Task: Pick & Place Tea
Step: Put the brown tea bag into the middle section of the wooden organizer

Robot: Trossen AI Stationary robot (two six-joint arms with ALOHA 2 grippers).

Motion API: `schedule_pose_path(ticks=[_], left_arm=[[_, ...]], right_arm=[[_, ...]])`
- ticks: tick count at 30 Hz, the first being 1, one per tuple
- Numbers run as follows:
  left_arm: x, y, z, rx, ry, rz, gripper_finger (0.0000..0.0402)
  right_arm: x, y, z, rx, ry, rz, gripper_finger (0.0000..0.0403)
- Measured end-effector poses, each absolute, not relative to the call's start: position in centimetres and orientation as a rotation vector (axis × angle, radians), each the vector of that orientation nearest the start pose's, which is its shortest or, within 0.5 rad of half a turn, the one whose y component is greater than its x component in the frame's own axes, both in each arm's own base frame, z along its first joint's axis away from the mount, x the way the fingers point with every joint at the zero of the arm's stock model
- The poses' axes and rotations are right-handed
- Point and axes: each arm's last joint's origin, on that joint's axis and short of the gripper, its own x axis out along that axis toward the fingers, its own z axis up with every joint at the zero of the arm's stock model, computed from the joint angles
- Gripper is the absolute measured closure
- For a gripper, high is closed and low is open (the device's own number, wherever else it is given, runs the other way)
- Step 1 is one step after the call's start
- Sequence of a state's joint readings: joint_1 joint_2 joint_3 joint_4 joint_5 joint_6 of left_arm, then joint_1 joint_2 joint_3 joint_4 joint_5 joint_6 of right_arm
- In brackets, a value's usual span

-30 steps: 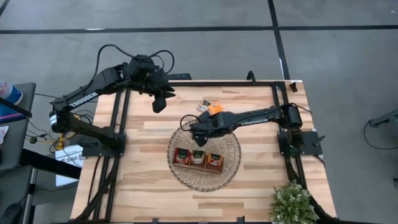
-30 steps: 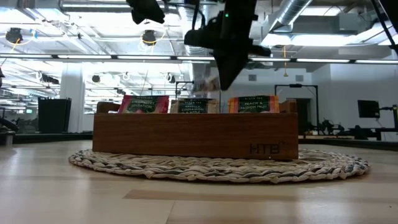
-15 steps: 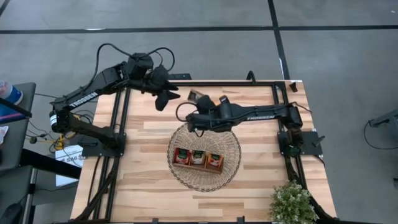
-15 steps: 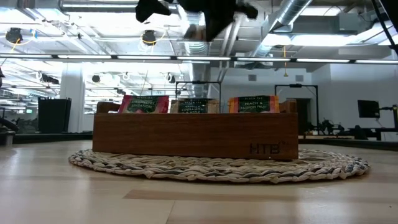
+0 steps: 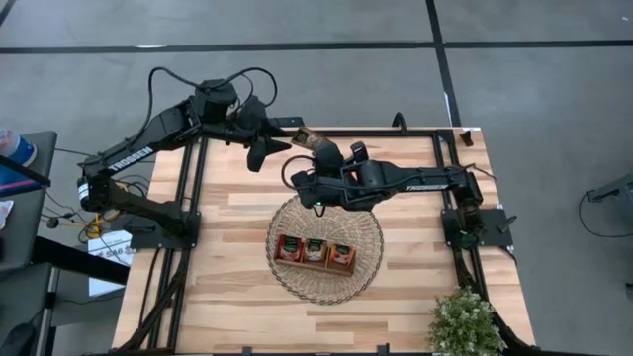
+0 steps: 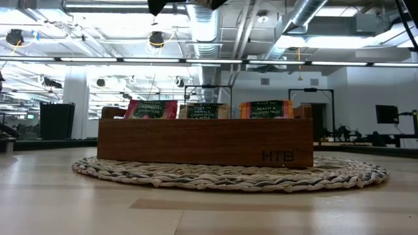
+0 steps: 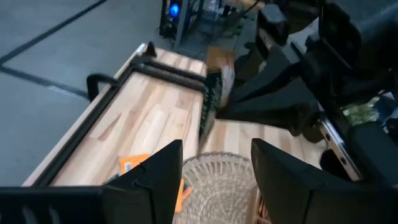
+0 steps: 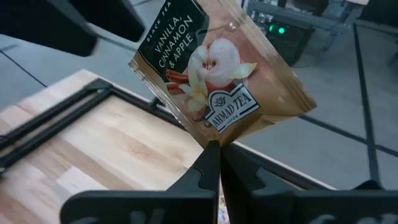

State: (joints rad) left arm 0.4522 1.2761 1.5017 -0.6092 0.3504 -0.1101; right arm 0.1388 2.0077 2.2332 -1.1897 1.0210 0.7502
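**Sachet held aloft between the two arms**

Overhead, the right end effector [image 5: 315, 144] was raised over the far part of the tabletop [image 5: 247, 198], pinching a pale tea sachet [image 5: 309, 138] by one edge. The left end effector [image 5: 275, 144] sat just beside that sachet, fingers partly open with nothing between them. Nearer the camera side, a wooden tray [image 5: 316, 252] lay on a round wicker mat [image 5: 297, 282], with red, pale and orange sachets standing in its three compartments. A potted plant [image 5: 465, 321] stood at the tabletop's near right corner.

At table height, the tray [image 6: 202, 140] faced the camera on the wicker [image 6: 228, 175], three sachet tops showing above its rim; only dark arm parts showed at the upper edge.

From the left wrist, the left fingers [image 7: 158, 171] stood apart, and the sachet [image 7: 214, 93] hung edge-on ahead, gripped by the other arm. An orange sachet [image 7: 134, 165] lay on the wood.

From the right wrist, the closed right fingertips [image 8: 214, 155] clamped the corner of the sachet [image 8: 217, 74], labelled vanilla, cinnamon and apple.
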Motion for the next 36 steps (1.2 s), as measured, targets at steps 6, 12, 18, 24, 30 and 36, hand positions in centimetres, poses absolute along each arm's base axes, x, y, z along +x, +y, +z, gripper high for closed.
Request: schedule_pose_path(ticks=[6,12,18,24,30,36], left_arm=[[23.6,10.4,43.7,-0.249,0.314,0.115,0.0218],[23.7,10.3,43.9,-0.242,0.299,0.067,0.0218],[23.7,10.1,43.9,-0.24,0.294,0.005,0.0222],[23.8,10.0,44.1,-0.233,0.275,-0.028,0.0251],[23.8,10.0,44.2,-0.223,0.271,-0.047,0.0319],[23.8,10.0,44.2,-0.218,0.271,-0.048,0.0395]], right_arm=[[40.4,4.2,39.7,0.105,0.445,-0.998,0.0403],[40.6,4.9,40.2,0.122,0.406,-0.969,0.0403],[40.8,4.7,40.3,0.132,0.393,-0.974,0.0403],[41.0,4.7,40.5,0.134,0.374,-0.962,0.0403],[41.2,4.8,40.6,0.154,0.353,-0.955,0.0403],[41.2,4.9,40.6,0.158,0.355,-0.947,0.0403]])
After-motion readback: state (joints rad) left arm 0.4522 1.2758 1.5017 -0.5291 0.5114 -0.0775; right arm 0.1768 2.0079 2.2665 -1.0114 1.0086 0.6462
